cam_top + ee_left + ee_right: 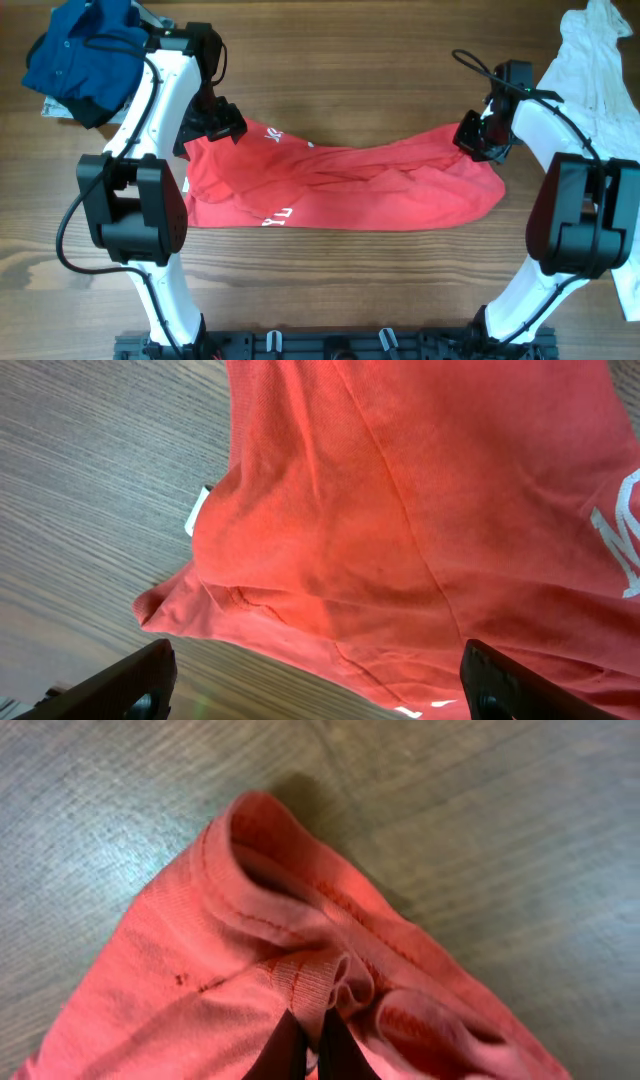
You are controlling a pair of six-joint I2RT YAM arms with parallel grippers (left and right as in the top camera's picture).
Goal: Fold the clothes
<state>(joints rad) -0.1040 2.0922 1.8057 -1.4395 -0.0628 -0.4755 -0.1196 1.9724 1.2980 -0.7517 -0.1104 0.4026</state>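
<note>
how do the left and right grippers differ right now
The left gripper stands wide open, holding nothing; the right gripper is shut on a bunched fold of the red T-shirt. The left is at the lettered end, the right at the opposite end. Both are at the same shirt.

Open bench (350,60) runs beyond the red shirt (340,190) and in front of it. The blue shirt (75,55) fills the far left corner, the white garment (590,70) the far right edge. The left arm (150,110) and right arm (560,140) stand over the red shirt's ends.
</note>
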